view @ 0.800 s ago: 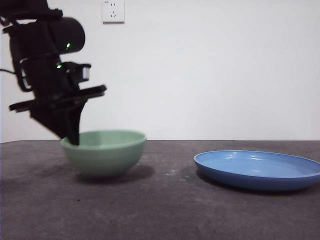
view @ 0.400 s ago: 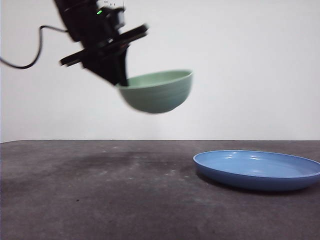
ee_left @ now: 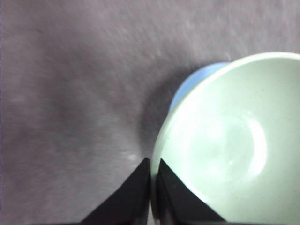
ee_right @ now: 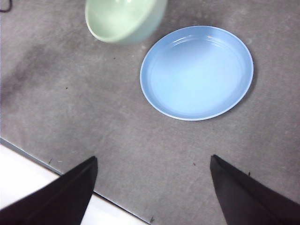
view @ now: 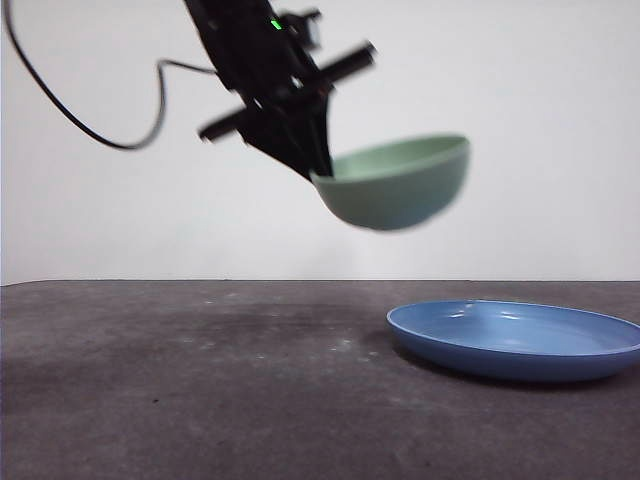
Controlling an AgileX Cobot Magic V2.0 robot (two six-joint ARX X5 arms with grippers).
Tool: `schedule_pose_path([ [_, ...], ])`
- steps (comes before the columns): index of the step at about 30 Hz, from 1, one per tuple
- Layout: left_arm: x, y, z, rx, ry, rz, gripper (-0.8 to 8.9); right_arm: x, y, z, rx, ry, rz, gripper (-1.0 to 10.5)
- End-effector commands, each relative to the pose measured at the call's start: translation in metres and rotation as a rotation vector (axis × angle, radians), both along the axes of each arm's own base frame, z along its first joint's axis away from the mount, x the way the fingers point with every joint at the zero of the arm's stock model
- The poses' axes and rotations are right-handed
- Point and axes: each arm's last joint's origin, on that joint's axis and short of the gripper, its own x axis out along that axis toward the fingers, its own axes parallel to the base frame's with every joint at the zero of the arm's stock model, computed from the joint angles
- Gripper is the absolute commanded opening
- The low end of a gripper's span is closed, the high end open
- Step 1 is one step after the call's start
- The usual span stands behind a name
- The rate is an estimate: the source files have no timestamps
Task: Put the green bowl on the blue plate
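While blurred, green bowl (view: 398,185) hides most of blue plate (ee_left: 194,80).

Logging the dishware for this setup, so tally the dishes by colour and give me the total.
Green: 1, the green bowl, held in the air by the left claw clamped on its rim.
Blue: 1, the blue plate, lying on the table.
Total: 2 dishes.

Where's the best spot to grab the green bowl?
The thin rim, pinched from above, one finger inside the wall and one outside, since the round body is too wide. The left claw grips the green bowl there now.
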Motion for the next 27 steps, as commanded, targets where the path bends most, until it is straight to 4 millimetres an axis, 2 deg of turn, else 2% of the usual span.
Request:
schedule_pose_path([
  [1,0.007,-0.021,-0.007,-0.011,0.008,-0.016,0.12,0.0,0.0,0.005,0.009,-0.014,-0.005,3.9],
  [6,0.015,-0.053,-0.029,0.011,0.034,-0.061,0.12,0.0,0.0,0.005,0.007,-0.014,-0.007,3.9],
  [13,0.022,-0.086,-0.059,0.049,0.077,-0.102,0.12,0.0,0.0,0.005,0.009,-0.012,-0.009,3.9],
  [19,0.022,-0.099,-0.079,0.081,0.111,-0.121,0.12,0.0,0.0,0.005,0.009,-0.012,-0.009,3.9],
  [24,0.021,-0.102,-0.083,0.09,0.118,-0.128,0.14,-0.001,0.0,0.005,0.009,-0.013,-0.009,3.9],
  [27,0.019,-0.103,-0.083,0.09,0.117,-0.134,0.82,0.0,0.0,0.005,0.009,-0.012,-0.009,3.9],
])
